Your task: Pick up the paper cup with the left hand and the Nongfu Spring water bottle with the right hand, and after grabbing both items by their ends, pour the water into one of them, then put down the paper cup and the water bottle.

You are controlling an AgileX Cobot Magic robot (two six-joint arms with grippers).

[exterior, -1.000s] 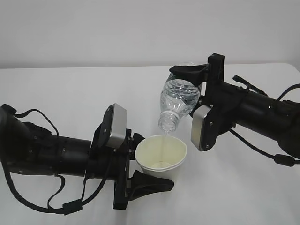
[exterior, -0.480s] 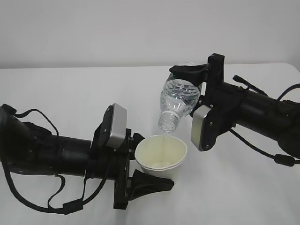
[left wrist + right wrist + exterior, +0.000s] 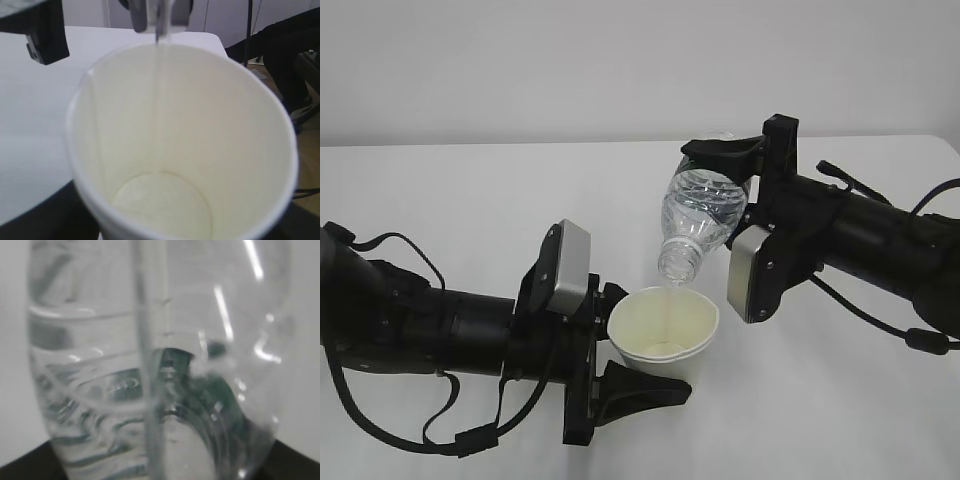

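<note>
The left hand (image 3: 620, 345) has its fingers (image 3: 645, 392) set partly apart and closed around the base of the cup (image 3: 665, 335). One finger runs below the cup at the near side; the other is behind the cup at the far side and mostly hidden. The cup is held above the table (image 3: 470, 200), tilted with its open mouth facing up and toward the camera. In the left wrist view the cup (image 3: 180, 145) fills the frame; its pale inside and round bottom are visible, and the depth of water in it cannot be judged.

The right hand (image 3: 745, 175) grips the bottle (image 3: 700, 215) at its base end, fingers (image 3: 720, 152) partly apart to the width of the bottle. The bottle is inverted at a slant, neck pointing down and left, and its open mouth sits just above the far rim of the cup without touching it. A thin stream of water (image 3: 671, 292) falls from the mouth into the cup; the same stream (image 3: 159, 100) shows as a clear vertical line in the left wrist view. The right wrist view shows mostly the ribbed clear wall of the bottle (image 3: 150, 365) at close range, with water behind it.

The table is plain white. Behind it stands a plain pale wall (image 3: 620, 60). The left wrist view shows a dark shape (image 3: 280, 50) beyond the table edge, too blurred to identify
</note>
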